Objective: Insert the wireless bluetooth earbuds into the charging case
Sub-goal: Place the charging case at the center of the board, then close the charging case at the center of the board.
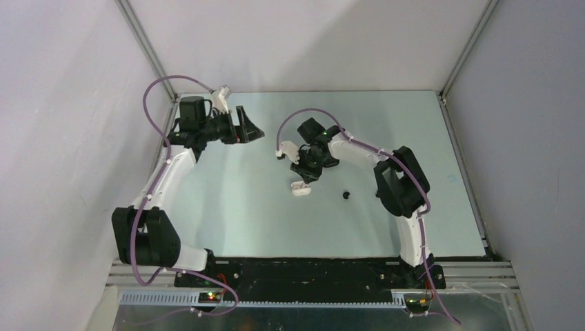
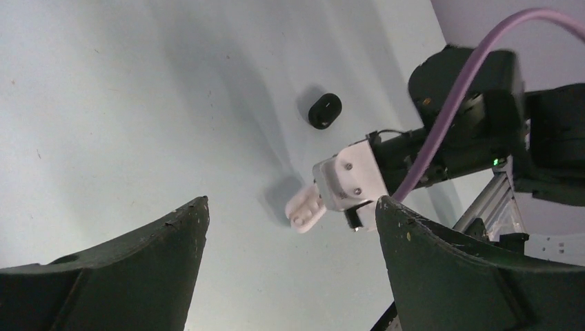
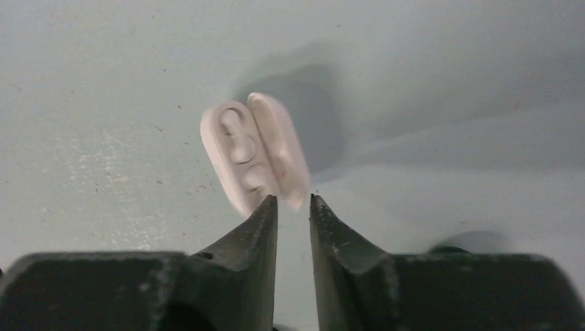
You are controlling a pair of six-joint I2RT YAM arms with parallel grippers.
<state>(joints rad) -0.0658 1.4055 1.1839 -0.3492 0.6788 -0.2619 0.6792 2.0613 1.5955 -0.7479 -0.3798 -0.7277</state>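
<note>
1. Nearest the arm bases, a black base plate point(image 1: 310, 270) runs along the near edge of the table point(image 1: 234, 214). It is well apart from the charging case point(image 1: 300, 188), on the case's near side.
2. The charging case is white and pill-shaped. It lies on the table at about mid-depth with its lid swung open beside the base. The right wrist view shows rounded white forms in the wells, but they are blurred, so I cannot tell seated buds from bare wells.
3. The black earbud point(image 1: 347, 195) is a small dark rounded piece on the bare table. It lies to the right of the case, near it but not touching.
4. The right fingers point(image 3: 259, 234) point down directly over the case, parted by a narrow slit with table showing through. Their tips are at the case's end, by the lid edge, and nothing is seen pinched between them. I cannot tell whether they touch the lid.
5. The right wrist body and its purple cable point(image 2: 448, 103) stand over the far side of the case and hide part of it in the top view.
6. The left fingers point(image 2: 159, 255) are spread wide and hold nothing. They are raised well apart from the case, to its far left, and face toward it.
7. Pale enclosure walls point(image 1: 69, 103) stand beyond the case, past the table's far edge.
</note>
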